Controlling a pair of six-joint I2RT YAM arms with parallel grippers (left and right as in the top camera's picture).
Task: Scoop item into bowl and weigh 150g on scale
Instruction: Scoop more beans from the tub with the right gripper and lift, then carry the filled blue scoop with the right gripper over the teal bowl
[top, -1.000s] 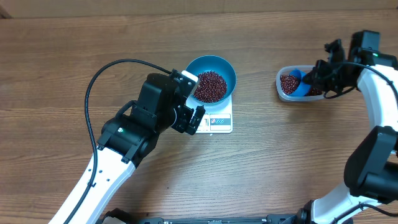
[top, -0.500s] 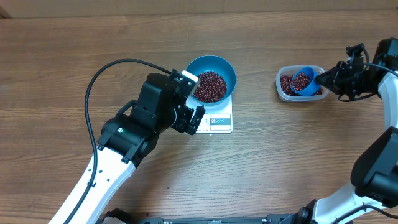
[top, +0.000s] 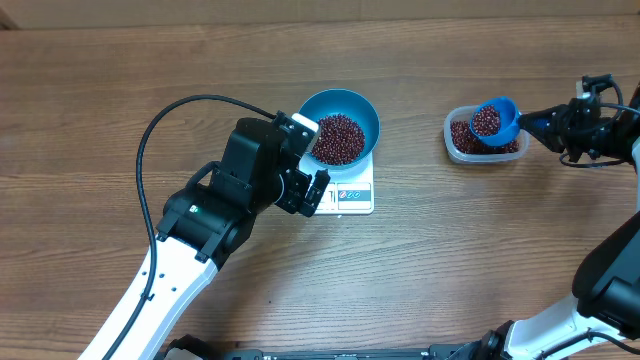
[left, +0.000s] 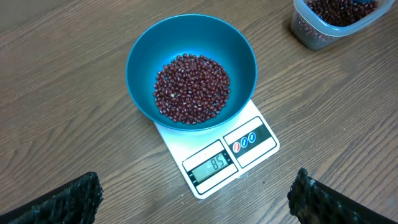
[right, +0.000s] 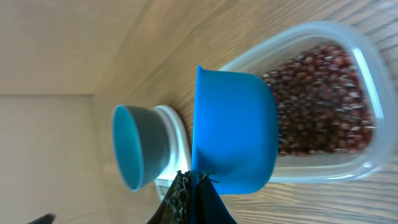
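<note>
Wood table (top: 100, 100): brown planks, carrying everything; the work sits in its far half.
Left gripper (top: 308, 162): mine, spread as wide as it goes and holding nothing, hovering just beside the bowl on the side towards the table's left edge.
Right gripper (top: 552, 127): mine, pinched fully together on the scoop's handle, near the right edge.
Bowl (left: 239, 59): blue, sitting on the scale, overhanging its back.
Scale (left: 252, 140): white, near the middle of the table; the display reads 85.
Tub (top: 455, 150): clear, well apart from the scale, towards the right edge, with beans left in it.
Scoop (top: 508, 128): blue, roughly level, loaded, above the tub's far rim.
Beans (left: 191, 88): one heap in the bottom of the bowl, one load in the scoop, the rest in the tub.
Change: a second ago the scoop was dug down into the tub; now it is lifted clear and full.
Meaning: I judge the bowl short of its target, so this load has to travel left and tip in. The carry runs across open table, so a tilt would scatter beans.
</note>
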